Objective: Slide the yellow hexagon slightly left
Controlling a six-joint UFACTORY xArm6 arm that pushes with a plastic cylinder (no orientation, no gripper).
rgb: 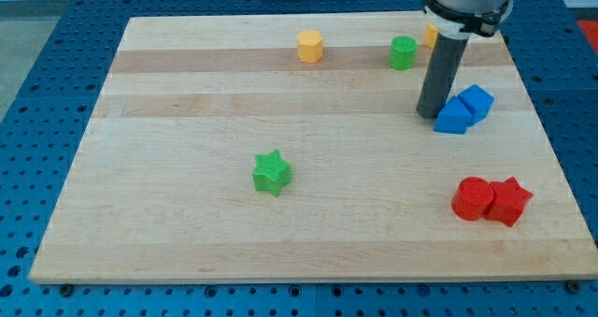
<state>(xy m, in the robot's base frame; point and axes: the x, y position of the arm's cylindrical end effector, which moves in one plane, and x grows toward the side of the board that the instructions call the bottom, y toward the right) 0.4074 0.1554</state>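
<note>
Sitting nearest the view's bottom right, a red cylinder block (472,198) touches a red star block (509,201), while a green star block (272,172) lies mid-board on the pale wooden board (187,205). Farther up, my tip (430,114) stands upright on its dark rod just left of two touching blue blocks (464,109); it has no jaws to open or close. Farthest, near the top edge, the yellow hexagon block (310,47) sits well left of my tip, with a green cylinder block (403,52) between and an orange block (429,35) partly hidden behind the rod.

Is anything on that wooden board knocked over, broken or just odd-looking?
Nothing stands out. The blocks all sit flat and whole on the wooden board. My tip rests beside the blue blocks, well to the view's right of the yellow hexagon. A yellow-orange piece is mostly hidden behind the rod.
</note>
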